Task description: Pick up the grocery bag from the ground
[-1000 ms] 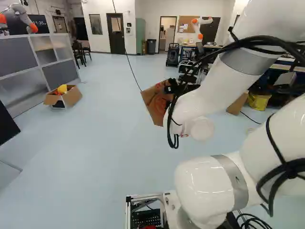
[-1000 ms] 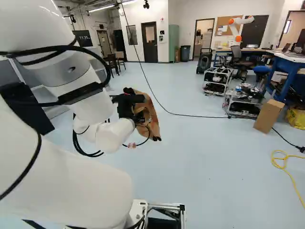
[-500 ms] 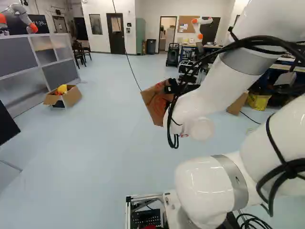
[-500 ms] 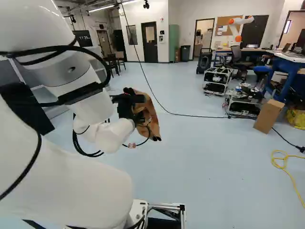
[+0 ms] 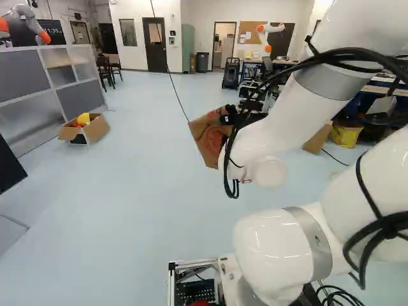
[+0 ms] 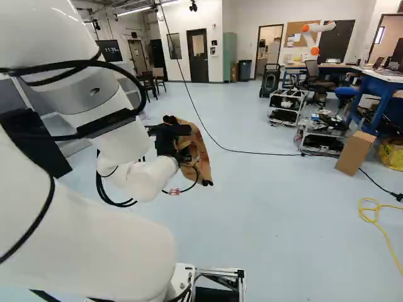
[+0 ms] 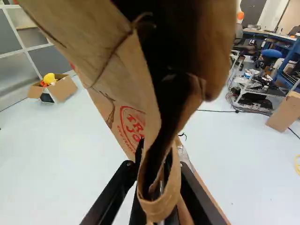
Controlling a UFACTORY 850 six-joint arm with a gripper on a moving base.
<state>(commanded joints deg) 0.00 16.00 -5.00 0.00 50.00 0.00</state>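
End effector [image 6: 175,142], narrowly parted, grips the grocery bag [image 7: 117,70].

"Any numbers?"
"Yes, the black screen [image 6: 108,56] says 11:35. The tiny bit after is too small."
"Any letters?"
"Red ones on the paper bag [image 7: 133,124]: TR, with JO under it. I can't read the rest."
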